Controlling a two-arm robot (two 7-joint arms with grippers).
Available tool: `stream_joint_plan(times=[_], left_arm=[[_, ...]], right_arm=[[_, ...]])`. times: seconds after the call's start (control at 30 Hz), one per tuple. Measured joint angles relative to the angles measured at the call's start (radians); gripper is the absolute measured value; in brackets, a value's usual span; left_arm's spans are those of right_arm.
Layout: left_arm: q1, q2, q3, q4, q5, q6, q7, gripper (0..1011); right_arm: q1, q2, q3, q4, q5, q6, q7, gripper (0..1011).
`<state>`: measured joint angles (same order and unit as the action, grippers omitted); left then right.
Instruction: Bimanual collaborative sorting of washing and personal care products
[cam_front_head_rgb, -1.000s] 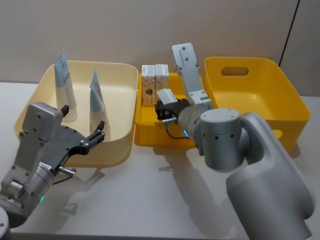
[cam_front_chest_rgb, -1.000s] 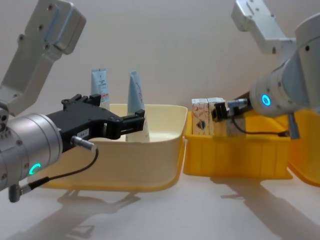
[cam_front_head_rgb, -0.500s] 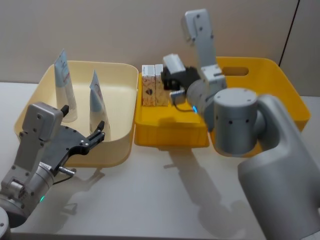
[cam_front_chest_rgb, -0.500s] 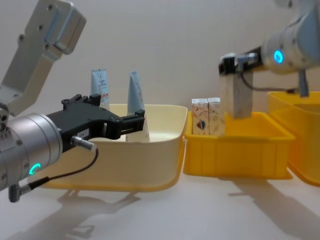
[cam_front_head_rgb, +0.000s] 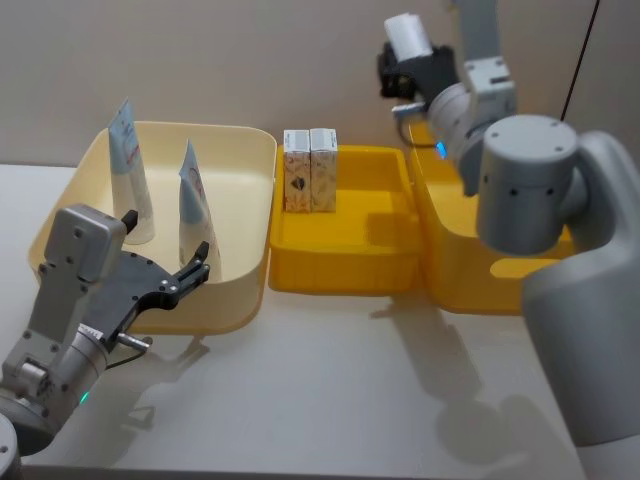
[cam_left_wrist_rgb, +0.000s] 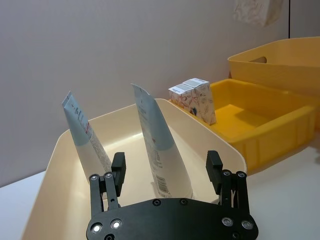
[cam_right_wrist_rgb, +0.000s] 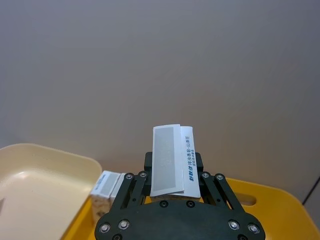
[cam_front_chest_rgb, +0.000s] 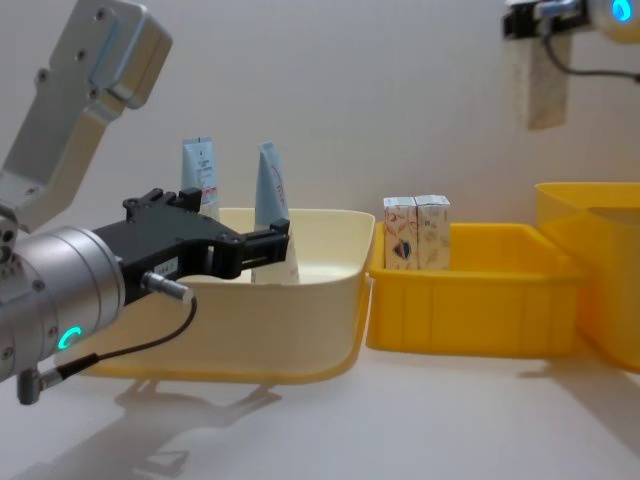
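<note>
My right gripper is raised high above the back of the bins, shut on a small white printed carton that hangs below it; the right wrist view shows that carton clamped between the fingers. Two more cartons stand side by side at the back left of the small yellow tray. Two pale-blue tubes stand upright in the cream bin. My left gripper hovers open at the cream bin's near wall, in front of the tubes.
A large yellow bin stands to the right of the small tray. The three containers sit in a row on a pale table, with a plain wall close behind them.
My right gripper has lifted the carton out of the small yellow tray and carried it up and to the right, toward the large yellow bin. The left arm has not moved.
</note>
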<state>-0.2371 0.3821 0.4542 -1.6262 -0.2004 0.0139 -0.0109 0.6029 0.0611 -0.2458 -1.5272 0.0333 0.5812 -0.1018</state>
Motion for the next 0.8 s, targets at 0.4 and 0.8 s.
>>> stream_joint_plan(times=[0.4, 0.8], left_arm=[[0.0, 0.0, 0.0, 0.0, 0.0, 0.0, 0.0, 1003], [0.0, 0.0, 0.0, 0.0, 0.0, 0.0, 0.0, 1003]], right_arm=[[0.026, 0.033, 0.06, 0.026, -0.044, -0.019, -0.059, 408], [0.037, 0.069, 0.135, 0.108, -0.071, 0.033, -0.105, 409]])
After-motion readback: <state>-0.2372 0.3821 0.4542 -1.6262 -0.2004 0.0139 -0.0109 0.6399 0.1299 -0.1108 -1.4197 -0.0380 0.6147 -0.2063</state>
